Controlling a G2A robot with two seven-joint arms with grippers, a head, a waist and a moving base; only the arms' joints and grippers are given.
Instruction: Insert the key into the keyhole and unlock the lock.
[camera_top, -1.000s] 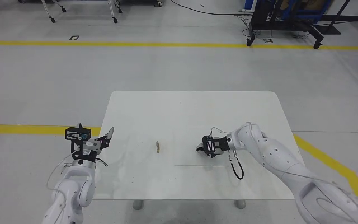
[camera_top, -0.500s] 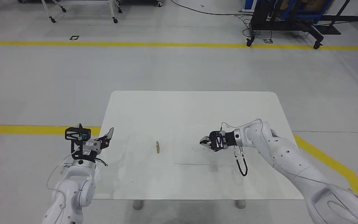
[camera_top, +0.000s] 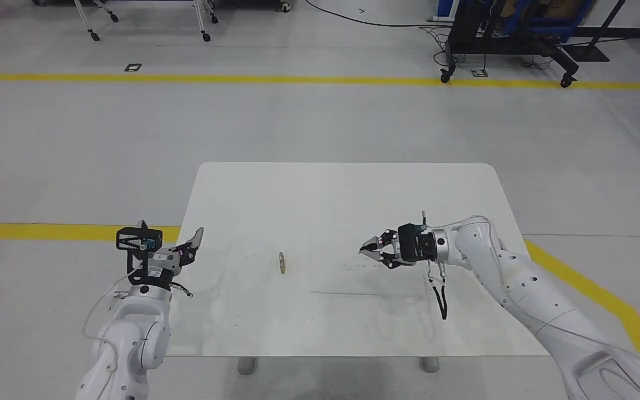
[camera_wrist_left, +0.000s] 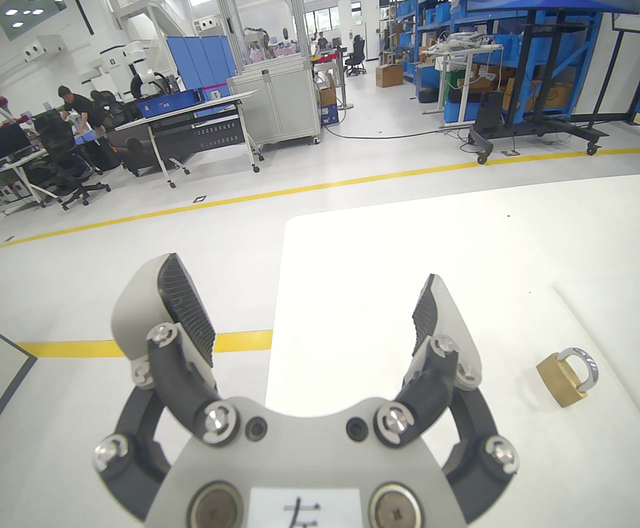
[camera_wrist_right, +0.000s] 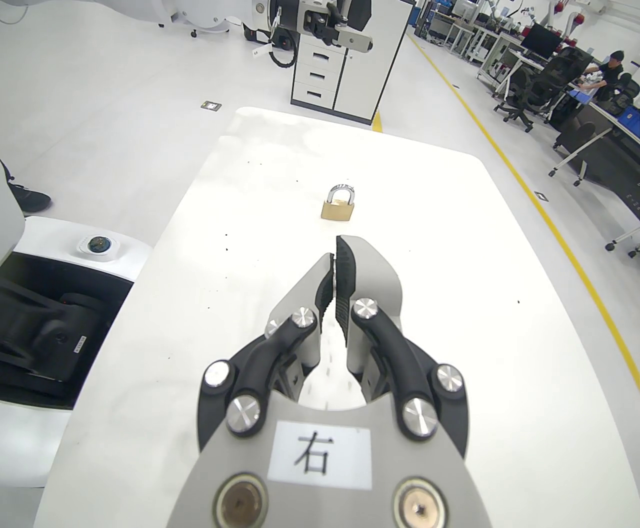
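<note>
**Padlock stands between two claws**

The brass padlock (camera_top: 283, 262) stands upright on the white table (camera_top: 340, 190), left of centre. The left claw (camera_wrist_left: 305, 295) hangs at the table's left edge, fingers spread wide apart. The right claw (camera_wrist_right: 334, 250) points at the padlock from well apart, fingers pressed together; whether a key sits between them cannot be told.

Bright even overhead light; white table (camera_top: 330, 200) washed pale; shadows faint; wrist views bowed at edges.

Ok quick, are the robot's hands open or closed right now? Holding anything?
Left gripper: open, holding nothing.
Right gripper: closed; cannot tell if it holds anything.
</note>
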